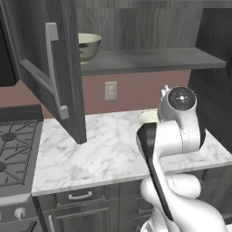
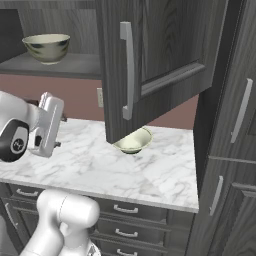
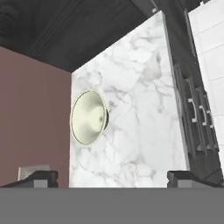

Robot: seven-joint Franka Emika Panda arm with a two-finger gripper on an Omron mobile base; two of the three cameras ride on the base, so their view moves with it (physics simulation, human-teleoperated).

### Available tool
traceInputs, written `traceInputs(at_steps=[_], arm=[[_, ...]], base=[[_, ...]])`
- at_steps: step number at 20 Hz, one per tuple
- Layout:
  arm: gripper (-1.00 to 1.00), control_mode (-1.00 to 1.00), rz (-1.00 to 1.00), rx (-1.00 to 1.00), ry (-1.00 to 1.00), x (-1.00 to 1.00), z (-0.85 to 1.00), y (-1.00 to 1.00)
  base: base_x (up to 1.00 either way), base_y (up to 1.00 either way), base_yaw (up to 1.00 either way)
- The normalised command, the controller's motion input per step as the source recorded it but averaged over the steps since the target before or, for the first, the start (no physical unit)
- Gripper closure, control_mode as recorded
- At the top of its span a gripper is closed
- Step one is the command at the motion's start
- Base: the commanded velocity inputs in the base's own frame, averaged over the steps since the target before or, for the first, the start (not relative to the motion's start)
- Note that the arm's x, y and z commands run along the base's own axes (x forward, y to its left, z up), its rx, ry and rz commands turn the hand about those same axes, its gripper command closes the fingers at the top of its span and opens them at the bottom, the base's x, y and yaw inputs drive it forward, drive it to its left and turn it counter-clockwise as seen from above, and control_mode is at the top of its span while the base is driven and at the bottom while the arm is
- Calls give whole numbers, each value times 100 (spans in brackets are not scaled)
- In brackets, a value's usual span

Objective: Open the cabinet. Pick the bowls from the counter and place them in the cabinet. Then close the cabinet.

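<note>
One bowl shelved, one on the counter — gripper spread wide and holding nothing.

The cabinet (image 1: pixel 54 68) stands open with the larger bowl (image 2: pixel 46 47) on its grey shelf (image 1: pixel 149 60). The shallower bowl (image 3: pixel 89 117) sits on the counter (image 1: pixel 90 154) by the wall — the gripper (image 3: pixel 111 177) hangs apart from it, facing it.

Glossy white rounded arm (image 1: pixel 181 136) with dark joints, black side panel.
</note>
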Motion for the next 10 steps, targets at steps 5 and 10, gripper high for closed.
traceInputs(at_steps=[5,10], arm=[[-100,-100,-18,0,-16,5,-48,-3],[-100,-100,-14,1,-10,18,-47,-4]], base=[[0,0,0],[0,0,0]])
